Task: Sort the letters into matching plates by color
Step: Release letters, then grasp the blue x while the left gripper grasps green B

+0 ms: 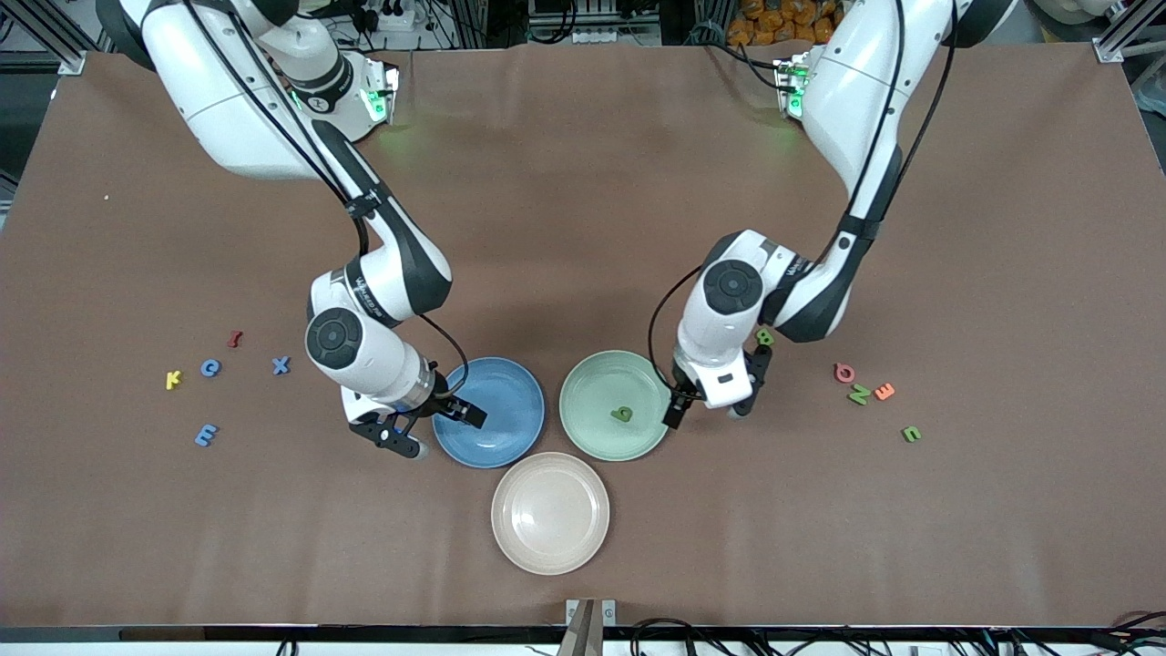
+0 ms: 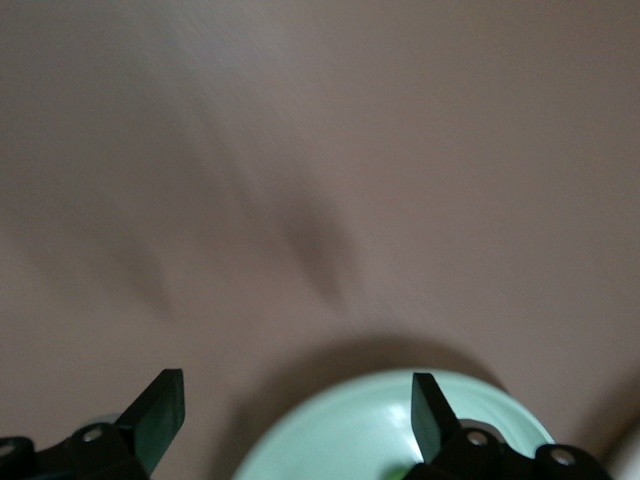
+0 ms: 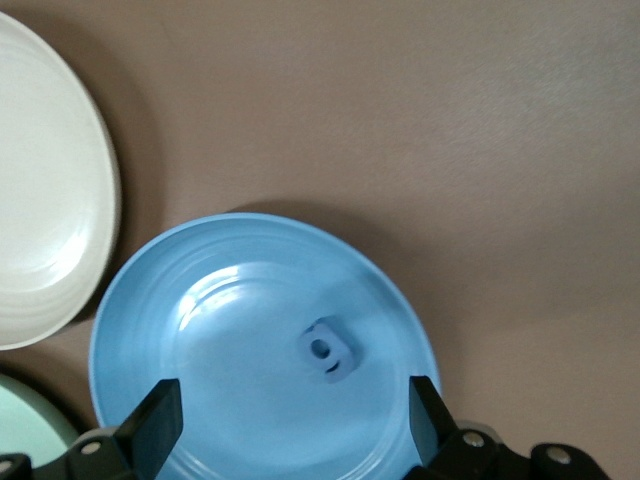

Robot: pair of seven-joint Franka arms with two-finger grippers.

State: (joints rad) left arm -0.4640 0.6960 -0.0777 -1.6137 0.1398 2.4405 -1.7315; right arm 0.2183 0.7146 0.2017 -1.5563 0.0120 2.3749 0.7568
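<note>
Both pairs of jaws stand wide apart with nothing between them. The right gripper [image 1: 424,428] hangs over the edge of the blue plate [image 1: 510,437] toward the right arm's end of the table, and a blue letter [image 3: 327,351] lies in that plate. The left gripper [image 1: 709,407] hangs over the rim of the pale green plate [image 1: 592,428] toward the left arm's end, and a green letter [image 1: 622,414] lies in that plate. A beige plate [image 1: 550,513] sits nearer the front camera, between the two. Three more blue letters, K-side C [image 1: 210,367], X [image 1: 281,365] and E [image 1: 206,435], lie toward the right arm's end with a yellow letter [image 1: 173,379] and a dark red one [image 1: 235,339]. Toward the left arm's end lie green letters [image 1: 859,394] [image 1: 911,434] [image 1: 764,337], plus a pink one [image 1: 844,372] and an orange one [image 1: 884,392]
</note>
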